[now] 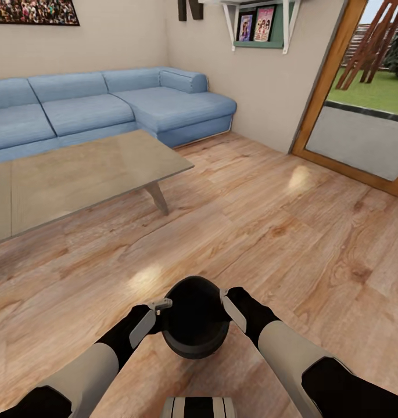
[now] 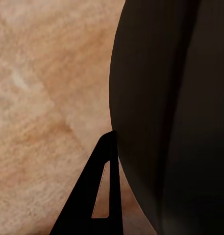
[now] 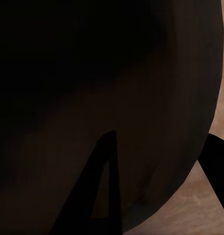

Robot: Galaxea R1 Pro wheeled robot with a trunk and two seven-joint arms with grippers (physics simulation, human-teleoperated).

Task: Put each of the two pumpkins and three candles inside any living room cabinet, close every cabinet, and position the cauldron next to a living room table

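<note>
A black, round cauldron point(image 1: 196, 325) hangs low in front of my trunk over the wooden floor, its open mouth facing up. My left gripper point(image 1: 164, 306) clamps its left rim and my right gripper point(image 1: 228, 302) clamps its right rim. In the left wrist view the cauldron's dark wall point(image 2: 180, 122) presses against one finger point(image 2: 99, 196). The cauldron point(image 3: 92, 98) looms close in the right wrist view, behind one dark finger point(image 3: 99, 196). A light wooden coffee table point(image 1: 76, 174) stands ahead on the left, well beyond the cauldron. Pumpkins, candles and cabinets are out of view.
A blue corner sofa point(image 1: 106, 104) runs along the far wall behind the table. A glass door with a wooden frame point(image 1: 361, 116) opens to grass at the right. A wall shelf point(image 1: 260, 26) holds pictures. Bare wooden floor point(image 1: 268, 220) lies between me and the door.
</note>
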